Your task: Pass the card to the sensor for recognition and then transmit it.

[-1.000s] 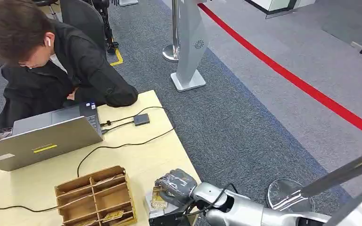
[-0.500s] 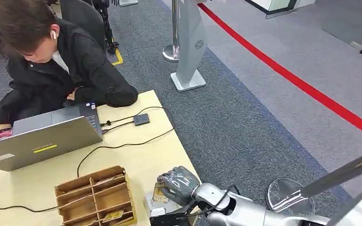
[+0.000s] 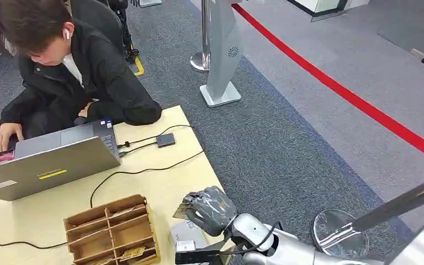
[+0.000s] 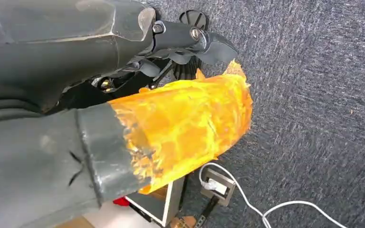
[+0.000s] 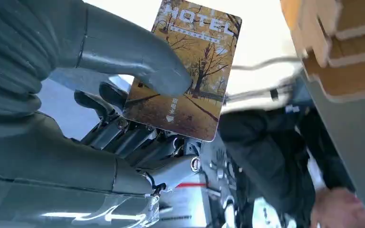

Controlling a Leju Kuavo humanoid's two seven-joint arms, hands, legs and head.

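Robot's right hand [image 3: 210, 208] pinching a hotel card [image 5: 186, 66].
Thumb and fingers are clamping it above the white sensor [image 3: 185, 233].

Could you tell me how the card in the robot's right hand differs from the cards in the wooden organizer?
The held card is pinched by the right hand above the table; the organizer's cards lie in a compartment of the wooden organizer. The held card shows "MOTEL"; theirs is unreadable. Both look yellowish-brown.
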